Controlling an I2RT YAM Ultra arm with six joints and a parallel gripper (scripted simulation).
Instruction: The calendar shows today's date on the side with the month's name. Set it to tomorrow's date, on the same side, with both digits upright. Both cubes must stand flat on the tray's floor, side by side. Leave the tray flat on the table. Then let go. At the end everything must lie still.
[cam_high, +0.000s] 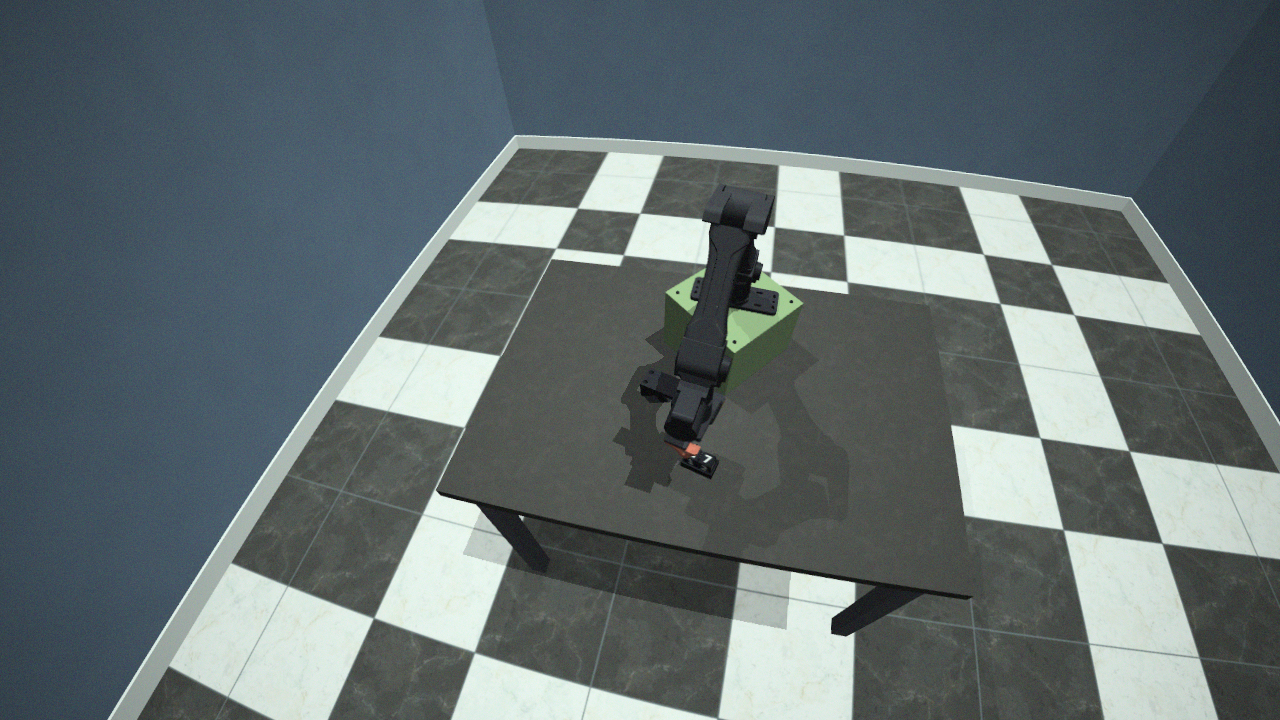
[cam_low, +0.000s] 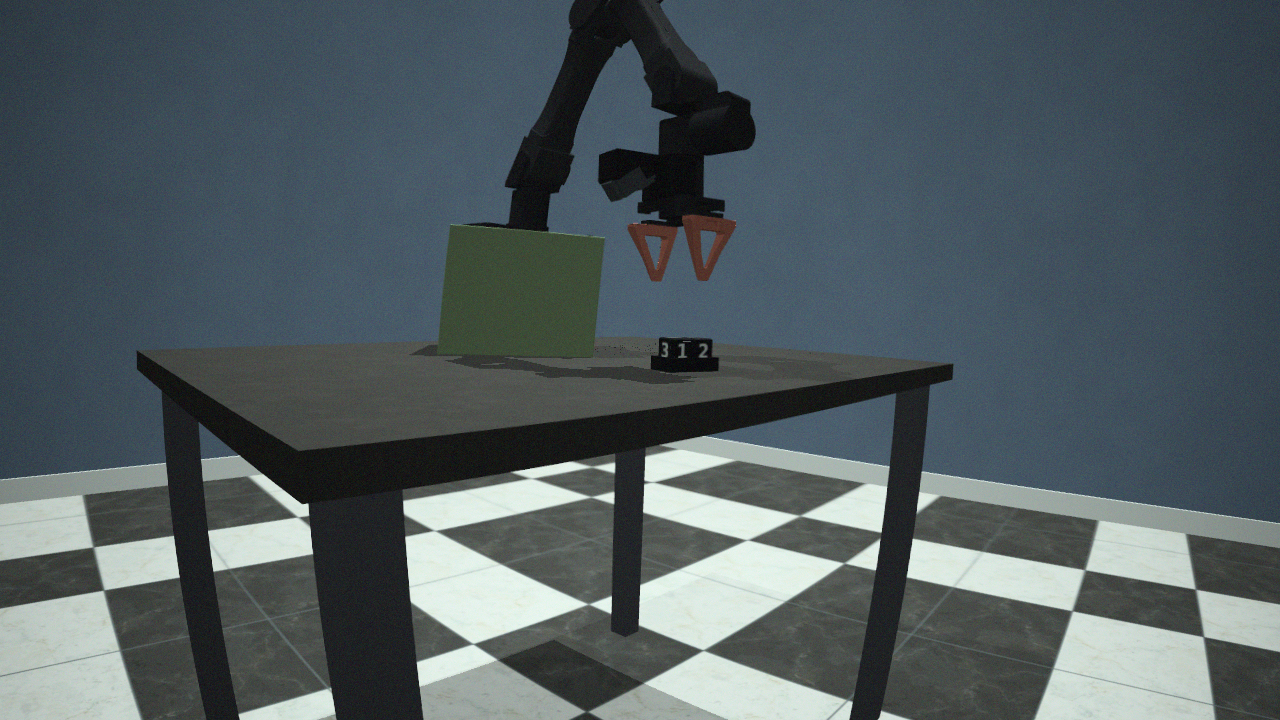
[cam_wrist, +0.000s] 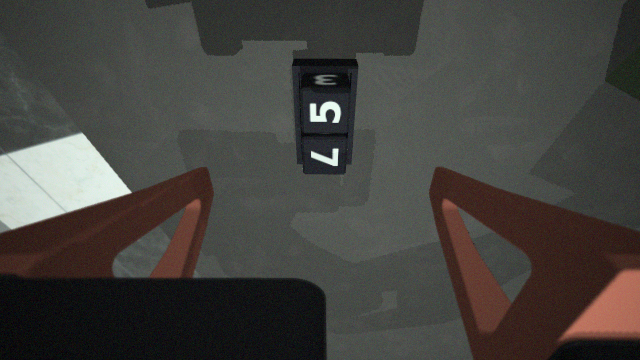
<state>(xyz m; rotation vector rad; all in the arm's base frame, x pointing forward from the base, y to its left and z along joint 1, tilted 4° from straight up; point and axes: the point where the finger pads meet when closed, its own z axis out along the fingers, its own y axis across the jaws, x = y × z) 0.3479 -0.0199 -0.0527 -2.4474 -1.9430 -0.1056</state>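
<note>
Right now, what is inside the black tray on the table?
Two number cubes stand side by side in the tray, tops showing 5 and 7. The tray's floor beneath them is covered.

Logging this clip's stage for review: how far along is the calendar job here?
Looks done: both cubes sit side by side in the tray, which lies flat on the table; the exterior view shows 3, 1, 2 upright. In hand: nothing; the gripper is open, above the calendar. Left: confirming the date side, since no month name is readable.

Dim, sharp pics; soft shadows
</note>
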